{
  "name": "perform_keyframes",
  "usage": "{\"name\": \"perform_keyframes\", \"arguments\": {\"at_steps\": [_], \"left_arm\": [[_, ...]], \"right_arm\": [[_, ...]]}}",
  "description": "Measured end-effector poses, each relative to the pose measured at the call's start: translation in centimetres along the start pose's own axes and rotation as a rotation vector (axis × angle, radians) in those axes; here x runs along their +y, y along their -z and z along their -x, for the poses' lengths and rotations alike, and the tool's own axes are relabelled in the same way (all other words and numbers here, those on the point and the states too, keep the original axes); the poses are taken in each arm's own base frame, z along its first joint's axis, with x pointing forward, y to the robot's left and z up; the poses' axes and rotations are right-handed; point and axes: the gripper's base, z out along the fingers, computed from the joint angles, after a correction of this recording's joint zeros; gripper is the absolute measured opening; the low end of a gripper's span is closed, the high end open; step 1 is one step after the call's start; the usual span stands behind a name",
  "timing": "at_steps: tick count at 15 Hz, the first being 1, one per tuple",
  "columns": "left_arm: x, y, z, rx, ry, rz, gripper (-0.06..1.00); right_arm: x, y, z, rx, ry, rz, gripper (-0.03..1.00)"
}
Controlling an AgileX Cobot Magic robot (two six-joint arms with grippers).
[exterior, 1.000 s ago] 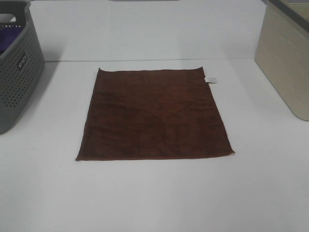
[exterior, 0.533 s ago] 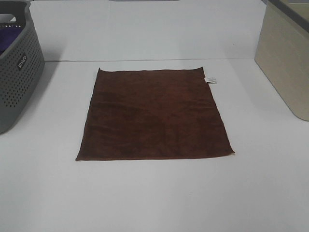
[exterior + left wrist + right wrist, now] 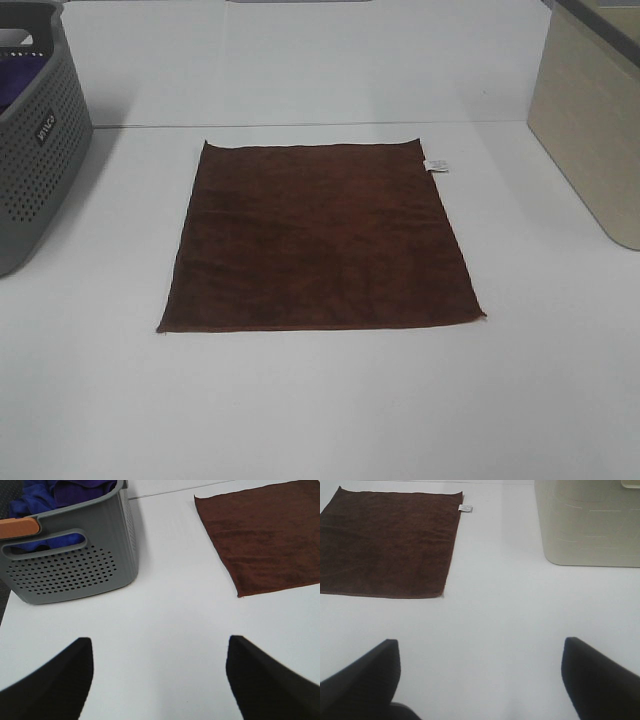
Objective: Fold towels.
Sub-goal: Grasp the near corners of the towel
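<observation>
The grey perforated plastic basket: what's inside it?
Crumpled purple-blue cloth shows above the rim of the grey perforated basket. Anything beneath that cloth is hidden by it and by the walls.

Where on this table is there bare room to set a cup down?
The table is bare all along the near side of the brown towel. Narrower bare strips lie between towel and grey basket, and between towel and beige bin. Nowhere is crowded.

It looks like a lab test bench. A plain white table [image 3: 320, 400] holds a grey laundry basket [image 3: 40, 160] and a beige bin [image 3: 590, 140].
</observation>
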Motion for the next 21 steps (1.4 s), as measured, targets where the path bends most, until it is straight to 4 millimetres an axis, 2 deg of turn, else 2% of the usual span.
{"name": "perform_keyframes", "arguments": {"at_steps": [18, 21], "left_arm": [[0.00, 0.00, 0.00, 0.000, 0.000, 0.000, 0.71], [0.50, 0.25, 0.58, -0.051, -0.029, 0.057, 0.71]], "right_arm": [[0.00, 0.00, 0.00, 0.000, 0.000, 0.000, 0.83], [-0.03, -0.10, 0.42, 0.003, -0.001, 0.000, 0.81]]}}
